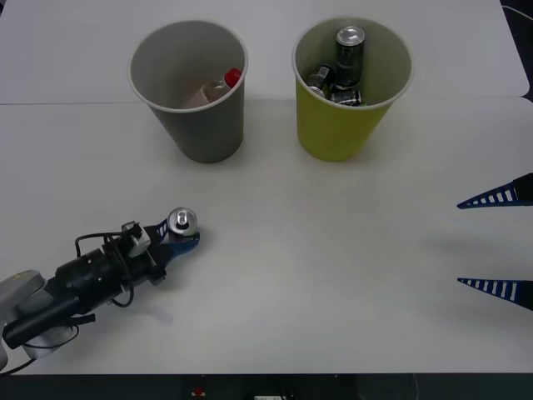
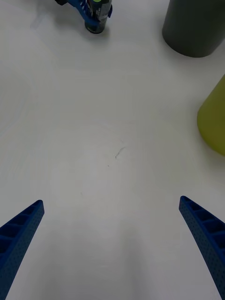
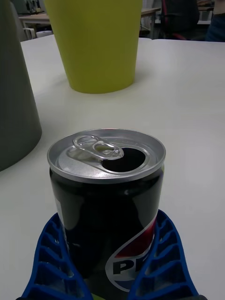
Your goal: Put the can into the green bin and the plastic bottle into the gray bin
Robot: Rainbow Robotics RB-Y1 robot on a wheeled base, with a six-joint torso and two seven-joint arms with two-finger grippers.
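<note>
The can [image 1: 181,221] stands upright on the white table at the front left, its open silver top [image 3: 107,153] showing a pull tab. My left gripper [image 1: 178,235] is shut on the can, its blue fingers [image 3: 51,253] curving around the lower body. The gray bin [image 1: 204,133] stands at the back left with the red-capped plastic bottle [image 1: 218,87] lying inside. To its right, the green bin [image 1: 337,129] holds several dark cans [image 1: 348,50]. My right gripper [image 1: 460,242] hovers open at the right edge with nothing between its fingers.
The white table [image 1: 333,275] stretches bare between the two arms and in front of both bins. In the right wrist view the gray bin [image 2: 194,26] and green bin [image 2: 213,122] stand far from the open fingers, with the held can [image 2: 97,16] beyond.
</note>
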